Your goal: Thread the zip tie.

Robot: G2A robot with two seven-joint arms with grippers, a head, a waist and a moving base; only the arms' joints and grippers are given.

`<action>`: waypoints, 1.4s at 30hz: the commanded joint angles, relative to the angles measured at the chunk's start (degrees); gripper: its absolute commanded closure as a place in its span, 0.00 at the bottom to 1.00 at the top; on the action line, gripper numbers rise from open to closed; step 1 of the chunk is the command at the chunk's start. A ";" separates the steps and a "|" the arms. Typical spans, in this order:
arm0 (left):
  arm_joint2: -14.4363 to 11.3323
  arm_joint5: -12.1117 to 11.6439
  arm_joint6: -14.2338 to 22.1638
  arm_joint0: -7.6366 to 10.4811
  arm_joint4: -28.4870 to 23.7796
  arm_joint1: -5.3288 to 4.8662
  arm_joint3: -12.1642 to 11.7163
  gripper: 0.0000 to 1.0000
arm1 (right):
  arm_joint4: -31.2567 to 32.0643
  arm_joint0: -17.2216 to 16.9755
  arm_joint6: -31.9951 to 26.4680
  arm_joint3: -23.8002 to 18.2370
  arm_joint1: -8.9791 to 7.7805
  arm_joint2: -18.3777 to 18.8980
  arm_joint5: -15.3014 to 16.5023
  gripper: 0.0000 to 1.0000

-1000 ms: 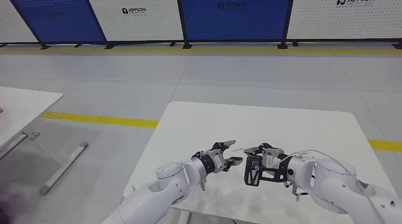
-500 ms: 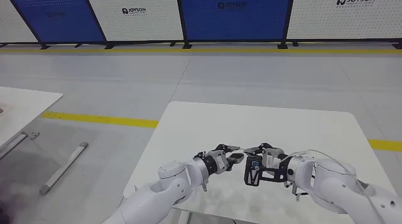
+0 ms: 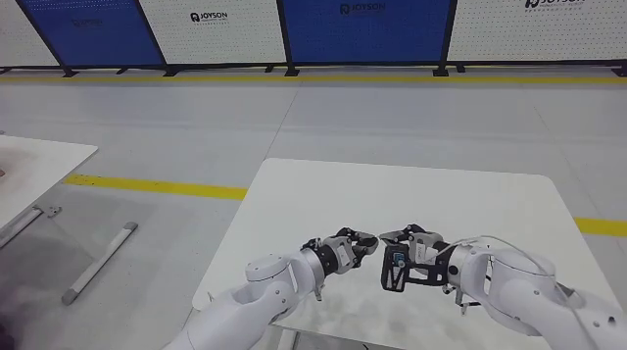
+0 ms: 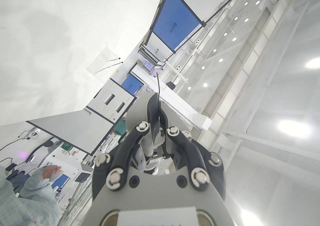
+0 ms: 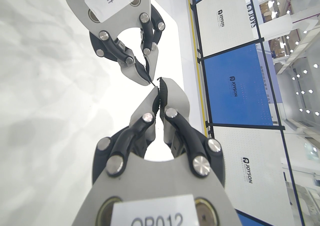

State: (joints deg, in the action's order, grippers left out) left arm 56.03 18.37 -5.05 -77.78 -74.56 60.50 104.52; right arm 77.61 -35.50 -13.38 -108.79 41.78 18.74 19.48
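- The white table (image 3: pixel 392 193) lies beneath my two arms.
- Beyond the table's far edge a yellow floor line (image 3: pixel 147 187) crosses the floor. Farther off stand blue and white panels (image 3: pixel 367 7).
- Both arms angle inward over the table's near half, and their tips almost meet above it.
- My left gripper (image 4: pixel 156 101) is pinched tight on the zip tie (image 4: pixel 158 84) (a thin black strand juts past the fingertips).
- My right gripper (image 5: pixel 160 89) is also closed on the tie, with a short black end showing at its tips.
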 commanded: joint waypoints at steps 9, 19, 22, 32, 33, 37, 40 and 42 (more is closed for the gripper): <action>0.67 -0.91 -0.57 -0.92 2.44 0.22 0.11 1.00 | 0.98 -2.53 2.47 -0.48 -0.81 2.19 0.00 0.05; -1.60 -10.52 -6.78 -2.55 22.22 0.59 0.37 1.00 | -1.78 -9.69 6.03 -0.32 -4.13 9.35 -1.37 0.00; -3.47 -12.95 -9.43 -2.73 29.32 0.95 -0.20 1.00 | -4.30 -12.69 6.96 -0.08 -5.28 11.79 -1.30 0.00; -4.78 -13.55 -11.08 -2.57 32.59 1.32 -0.49 1.00 | -5.85 -13.85 7.09 0.24 -5.78 12.96 -0.31 0.00; -4.78 -13.55 -11.08 -2.57 32.59 1.32 -0.49 1.00 | -5.85 -13.85 7.09 0.24 -5.78 12.96 -0.31 0.00; -4.66 -14.13 -10.10 -2.73 34.74 1.34 -1.47 1.00 | -8.12 -14.48 8.72 1.06 -5.68 13.25 0.00 0.00; -4.28 -15.97 -9.73 -3.37 38.59 1.29 -2.29 1.00 | -15.36 -14.61 14.42 2.87 -6.01 12.11 0.00 0.00; -4.02 -17.04 -10.08 -3.81 41.43 1.25 -2.52 1.00 | -19.74 -13.81 17.06 4.41 -6.52 10.07 0.00 0.00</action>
State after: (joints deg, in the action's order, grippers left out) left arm 51.91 1.86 -14.92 -81.36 -34.93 61.78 102.08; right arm 60.86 -49.82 2.17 -105.21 35.53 29.93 19.49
